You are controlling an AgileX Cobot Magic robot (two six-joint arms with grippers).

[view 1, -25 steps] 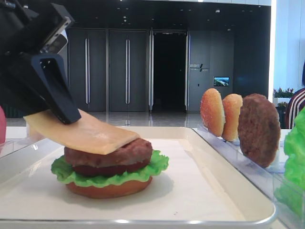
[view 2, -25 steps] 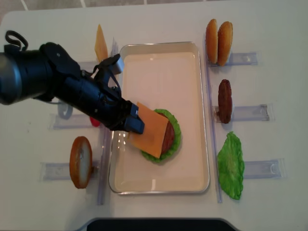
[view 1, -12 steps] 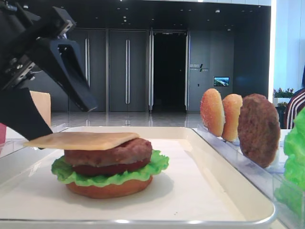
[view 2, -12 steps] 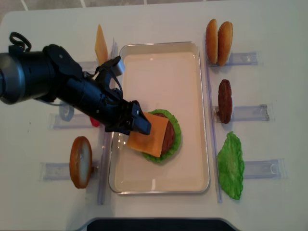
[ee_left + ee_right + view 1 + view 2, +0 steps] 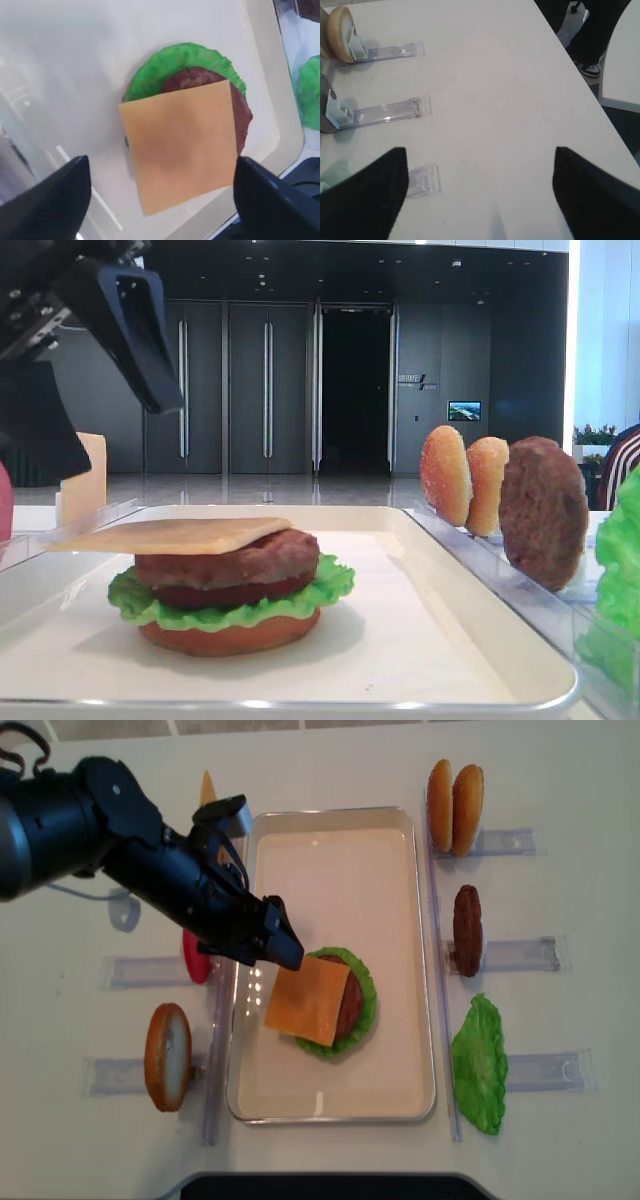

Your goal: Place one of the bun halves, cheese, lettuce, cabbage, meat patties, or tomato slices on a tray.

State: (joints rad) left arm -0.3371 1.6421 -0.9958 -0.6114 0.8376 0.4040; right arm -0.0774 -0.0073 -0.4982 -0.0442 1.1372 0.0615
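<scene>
Since a second ago your left pincer [image 5: 268, 942] has let go and lifted, its jaws now spread wide and empty, with the cheese [image 5: 308, 1001] lying flat just below it toward the right, on the patty [image 5: 235, 558] in the tray [image 5: 330, 1095].

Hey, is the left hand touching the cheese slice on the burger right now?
Apart. In the low side view the left hand hangs open above the cheese, with background showing between them; the slice lies flat on the meat patty.
</scene>
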